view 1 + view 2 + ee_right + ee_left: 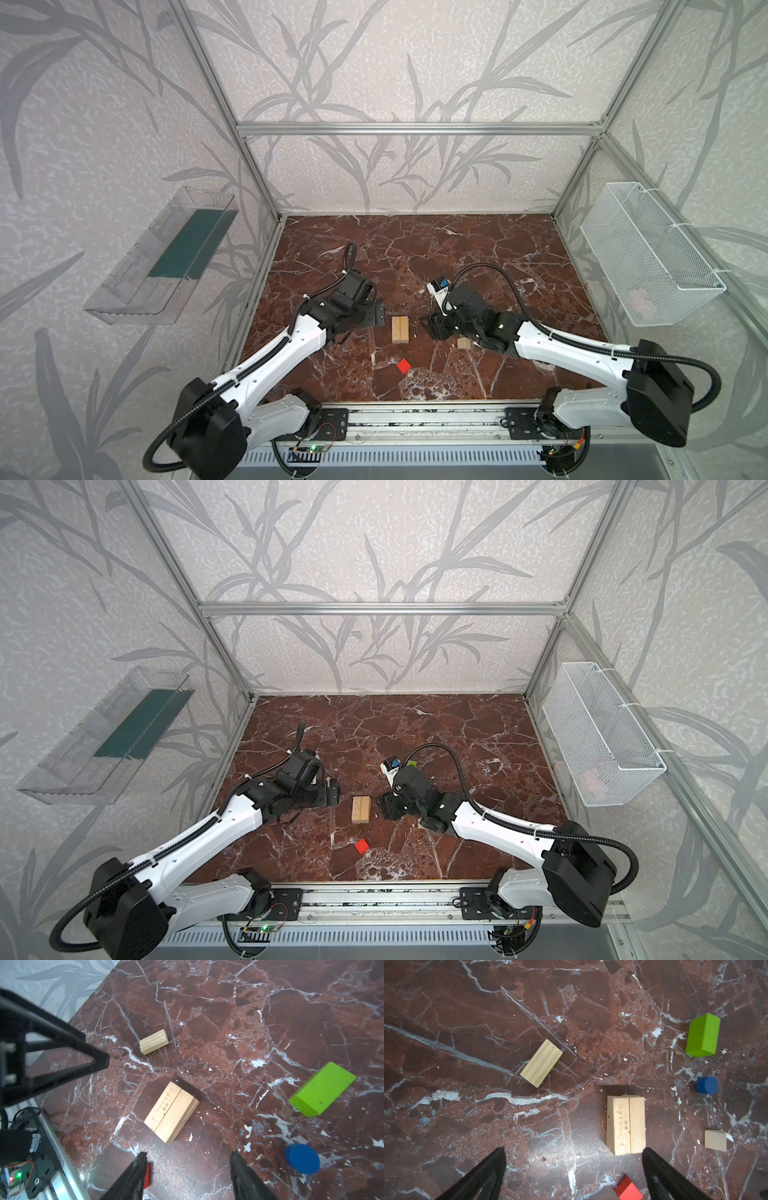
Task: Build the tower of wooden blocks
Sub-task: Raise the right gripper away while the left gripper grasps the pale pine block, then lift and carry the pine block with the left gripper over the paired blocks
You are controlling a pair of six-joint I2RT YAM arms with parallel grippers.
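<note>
The tower (400,329) (361,809) is a low stack in the middle of the table: two pale planks lie side by side on top (626,1124) (171,1111), with a lower layer's edge showing beneath. My left gripper (378,313) (574,1150) stands open just left of it. My right gripper (430,326) (189,1154) is open just right of it, with nothing between its fingers. A red cube (404,365) (628,1189) lies in front of the stack. Loose blocks lie around: a pale plank (541,1063) (153,1041), a green oblong (703,1035) (322,1088), a blue piece (707,1084) (302,1158) and a pale piece (463,343) (715,1140).
The red-brown marble table (478,249) is fenced by aluminium posts and patterned walls. A clear plastic bin (162,266) hangs on the left wall and a white wire basket (648,257) on the right wall. The arms' mounting rail (415,419) runs along the front edge.
</note>
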